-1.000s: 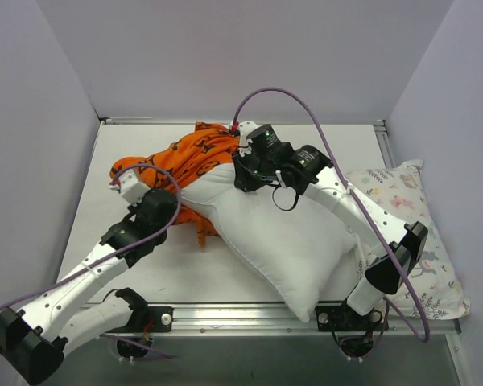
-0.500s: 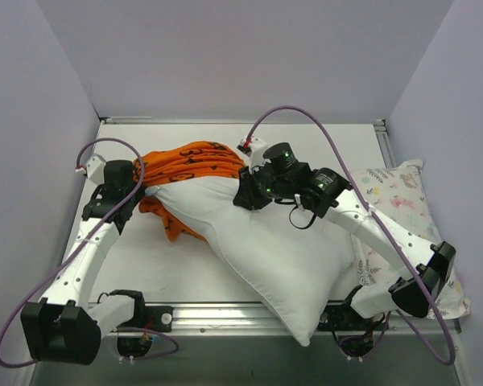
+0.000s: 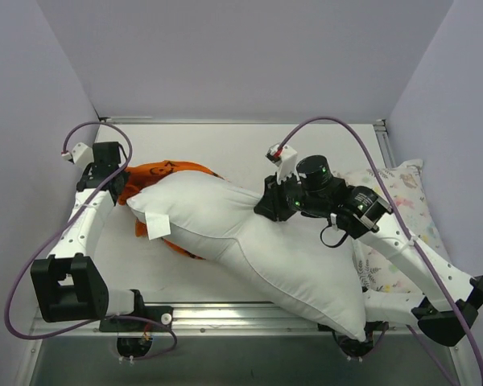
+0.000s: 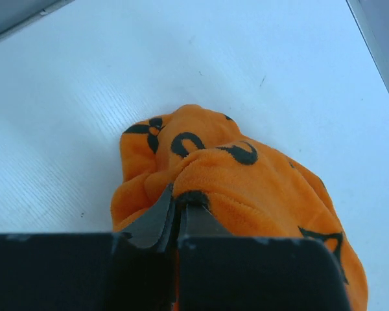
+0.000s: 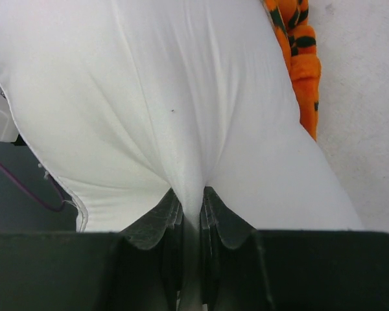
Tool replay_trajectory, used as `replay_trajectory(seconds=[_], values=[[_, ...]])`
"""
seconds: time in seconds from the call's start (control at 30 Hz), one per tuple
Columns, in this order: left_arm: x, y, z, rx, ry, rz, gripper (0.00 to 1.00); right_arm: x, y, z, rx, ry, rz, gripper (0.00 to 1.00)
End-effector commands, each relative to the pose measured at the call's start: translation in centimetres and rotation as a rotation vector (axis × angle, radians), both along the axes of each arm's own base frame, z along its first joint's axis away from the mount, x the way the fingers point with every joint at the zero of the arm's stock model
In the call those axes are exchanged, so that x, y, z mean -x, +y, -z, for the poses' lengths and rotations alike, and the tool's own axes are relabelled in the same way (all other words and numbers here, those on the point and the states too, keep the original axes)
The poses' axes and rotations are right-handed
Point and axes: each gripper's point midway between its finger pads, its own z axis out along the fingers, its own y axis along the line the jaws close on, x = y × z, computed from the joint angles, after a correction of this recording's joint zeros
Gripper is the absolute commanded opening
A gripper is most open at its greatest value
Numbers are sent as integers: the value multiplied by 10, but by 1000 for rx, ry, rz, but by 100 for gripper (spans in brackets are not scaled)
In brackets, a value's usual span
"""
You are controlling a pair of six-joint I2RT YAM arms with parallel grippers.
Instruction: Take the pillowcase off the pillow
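Orange pillowcase sat bunched at the left end of the pillow, mostly off it, part tucked under that end. Left gripper was clamped on a fold of pillowcase just left of the pillow; right gripper was pinching white fabric at the pillow's middle

The pillowcase has slid leftward off the pillow (now almost bare).
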Motion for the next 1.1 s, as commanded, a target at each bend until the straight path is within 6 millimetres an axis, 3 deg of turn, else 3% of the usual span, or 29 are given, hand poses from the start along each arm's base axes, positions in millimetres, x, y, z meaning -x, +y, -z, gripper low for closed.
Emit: replay_trajectory(seconds=[0.0, 0.1, 0.2, 0.37, 0.47, 0.6, 0.7, 0.87, 0.93, 1.03, 1.07], values=[[-9, 27, -34, -80, -88, -84, 0, -20, -9, -58, -105, -127, 79, 0], [-8, 44, -35, -66, -85, -112, 0, -24, -8, -97, -178, -168, 97, 0], [-11, 48, -44, -50, -97, -113, 0, -31, -11, -140, -234, -225, 144, 0], [-10, 55, -58, -60, -118, -127, 0, -59, -29, -199, -285, -340, 301, 0], [-13, 62, -51, -39, -102, -128, 0, -61, -32, -228, -348, -364, 305, 0], [-13, 60, -37, -20, -77, -120, 0, -68, -33, -242, -368, -386, 331, 0], [-14, 52, -29, 16, -75, -84, 0, -82, -35, -234, -331, -392, 376, 0], [-11, 23, -34, 85, -148, 60, 2, -135, -36, -191, -223, -377, 510, 0], [-13, 3, -34, 129, -153, 175, 15, -164, -41, -167, -180, -364, 594, 0], [-11, -20, -29, 189, -138, 298, 26, -200, -45, -129, -128, -329, 686, 0], [-7, -26, -24, 204, -130, 323, 42, -207, -41, -116, -115, -308, 689, 0]])
